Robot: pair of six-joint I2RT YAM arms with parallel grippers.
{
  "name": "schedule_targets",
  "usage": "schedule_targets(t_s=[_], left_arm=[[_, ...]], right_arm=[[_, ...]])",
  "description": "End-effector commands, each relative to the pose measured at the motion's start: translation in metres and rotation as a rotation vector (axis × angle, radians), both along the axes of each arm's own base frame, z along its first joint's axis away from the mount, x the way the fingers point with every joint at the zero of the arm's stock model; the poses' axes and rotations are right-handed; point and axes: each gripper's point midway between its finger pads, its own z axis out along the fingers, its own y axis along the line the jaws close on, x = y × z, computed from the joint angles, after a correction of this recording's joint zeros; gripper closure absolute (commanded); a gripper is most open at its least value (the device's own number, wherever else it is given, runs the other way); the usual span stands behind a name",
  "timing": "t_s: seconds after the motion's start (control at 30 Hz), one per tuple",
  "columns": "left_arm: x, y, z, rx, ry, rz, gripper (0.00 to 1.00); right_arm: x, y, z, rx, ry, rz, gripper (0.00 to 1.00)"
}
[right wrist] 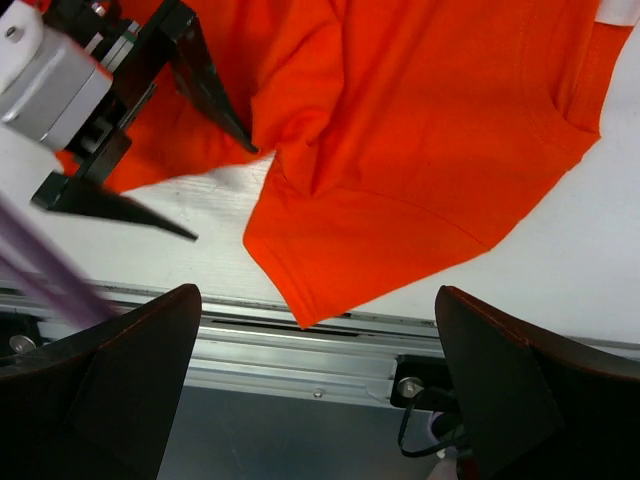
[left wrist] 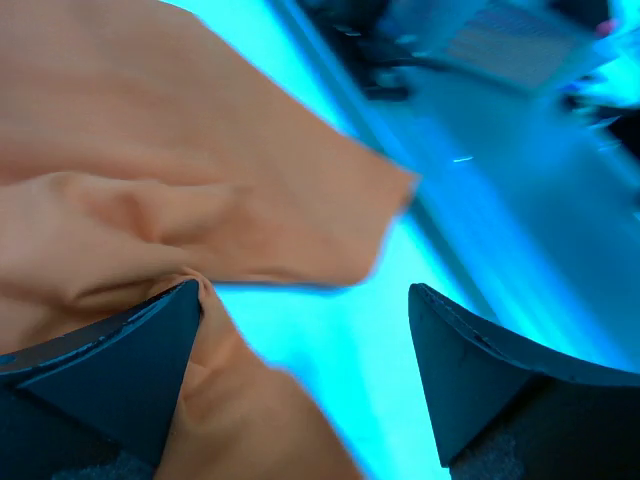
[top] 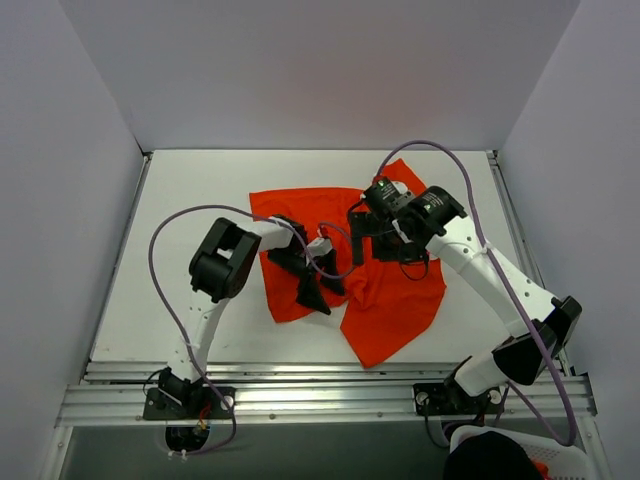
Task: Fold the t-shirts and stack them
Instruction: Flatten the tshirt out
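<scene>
A bright orange-red t-shirt [top: 390, 300] lies wrinkled and partly bunched on the white table, one corner reaching toward the near edge. My left gripper [top: 313, 280] sits low over the shirt's left part, jaws open. In the left wrist view the cloth [left wrist: 150, 150] bunches against the left finger [left wrist: 120, 370], and nothing is pinched in the left gripper [left wrist: 305, 300]. My right gripper [top: 378, 243] hovers above the shirt's upper middle, open and empty. From the right wrist, the shirt [right wrist: 420, 130] spreads below the wide-open right gripper [right wrist: 318, 292], with the left gripper [right wrist: 150, 120] at the upper left.
An aluminium rail [top: 320, 385] runs along the table's near edge, where both arm bases are bolted. White walls close in the left, back and right sides. A white basket [top: 520, 455] stands at the bottom right, beyond the rail. Purple cables loop over both arms.
</scene>
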Motion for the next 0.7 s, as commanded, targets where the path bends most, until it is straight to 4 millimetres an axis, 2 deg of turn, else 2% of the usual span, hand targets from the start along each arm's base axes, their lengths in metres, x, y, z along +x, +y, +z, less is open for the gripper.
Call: schedule_targets(t_s=[0.0,0.03,0.07,0.1,0.17,0.2,0.23,0.27,0.3,0.33,0.37,0.4,0.47,0.5,0.53,0.57,0.6,0.63,0.67], left_arm=[[-0.021,0.011,0.142,0.073,0.401,0.089,0.06],[-0.024,0.018,0.184,0.053,0.385,0.088,0.06],[-0.024,0.022,0.206,0.031,0.354,0.089,0.06],[-0.025,0.027,0.247,-0.025,0.261,0.087,0.06],[-0.026,0.035,0.282,0.017,0.281,0.087,0.06],[-0.023,0.04,0.312,0.002,0.209,0.096,0.06],[-0.02,0.042,0.323,0.035,0.182,0.105,0.06],[-0.022,0.046,0.332,0.201,0.305,0.142,0.06],[-0.026,0.051,0.338,0.247,0.201,0.188,0.06],[-0.033,0.059,0.338,0.237,0.192,0.193,0.06],[-0.029,0.059,0.344,0.209,0.156,0.217,0.06],[-0.035,0.068,0.355,0.222,0.099,0.282,0.06],[-0.007,0.068,0.362,0.245,0.113,0.465,0.06],[-0.002,0.077,0.379,0.227,0.082,0.601,0.06],[0.02,0.091,0.385,0.223,0.128,0.74,0.06],[0.031,0.103,0.386,0.253,0.145,0.859,0.06],[0.04,0.112,0.387,0.275,0.163,0.931,0.06],[0.035,0.121,0.38,0.334,0.201,0.942,0.06],[0.037,0.128,0.378,0.375,0.207,0.968,0.06]], right_arm=[[0.011,0.002,0.011,0.003,-0.04,-0.008,0.0],[0.014,0.006,0.014,0.021,-0.056,-0.009,0.0],[0.016,0.009,0.016,0.033,-0.065,-0.008,0.0],[0.017,0.01,0.019,0.046,-0.078,-0.008,0.0],[0.023,0.017,0.026,0.085,-0.113,-0.013,0.0],[0.027,0.021,0.03,0.103,-0.13,-0.01,0.0],[0.028,0.022,0.033,0.114,-0.142,-0.012,0.0],[0.03,0.024,0.036,0.126,-0.151,-0.016,0.0],[0.033,0.027,0.038,0.137,-0.16,-0.016,0.0],[0.035,0.03,0.042,0.154,-0.174,-0.015,0.0],[0.038,0.032,0.042,0.159,-0.178,-0.023,0.0],[0.039,0.034,0.046,0.168,-0.187,-0.024,0.0],[0.044,0.034,0.047,0.158,-0.194,-0.042,0.0],[0.046,0.035,0.053,0.165,-0.206,-0.042,0.0],[0.047,0.035,0.057,0.164,-0.212,-0.043,0.0],[0.05,0.035,0.056,0.149,-0.212,-0.046,0.0],[0.052,0.026,0.057,0.103,-0.222,-0.066,0.0],[0.056,0.023,0.066,0.091,-0.246,-0.078,0.0],[0.061,0.019,0.062,0.051,-0.24,-0.091,0.0]])
